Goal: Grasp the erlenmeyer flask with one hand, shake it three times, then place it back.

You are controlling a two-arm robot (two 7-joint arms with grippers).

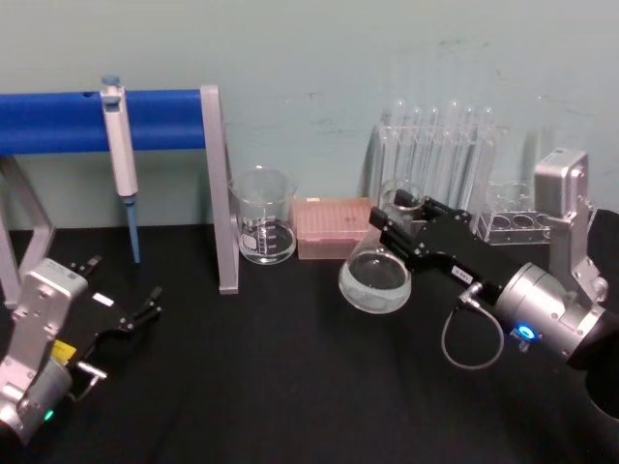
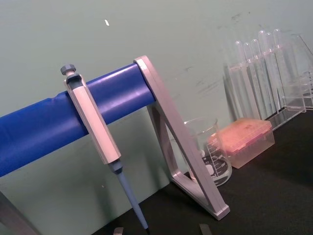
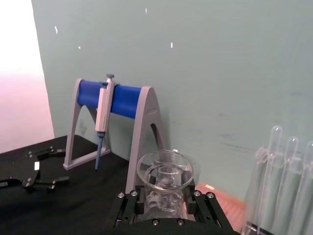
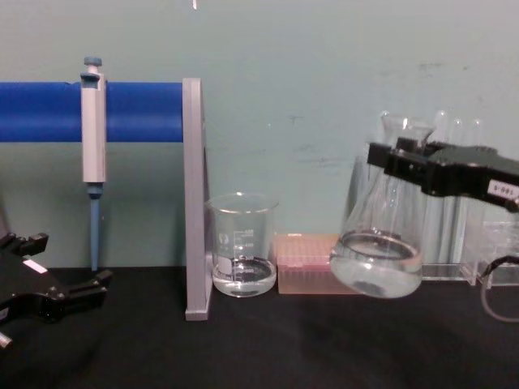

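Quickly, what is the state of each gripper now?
Left gripper: open, holding nothing.
Right gripper: shut on the erlenmeyer flask, at its neck.

Right gripper (image 1: pixel 395 215) extends forward, raised, fingers clamped on the flask (image 1: pixel 375 275) neck. Left gripper (image 1: pixel 126 285) sits low at the left, fingers spread apart.

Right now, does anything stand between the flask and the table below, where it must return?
Nothing visible does. The right end effector holds the erlenmeyer flask by its neck, tilted above bare table; pink box and test tube rack stand farther back. The left end effector sits far left.
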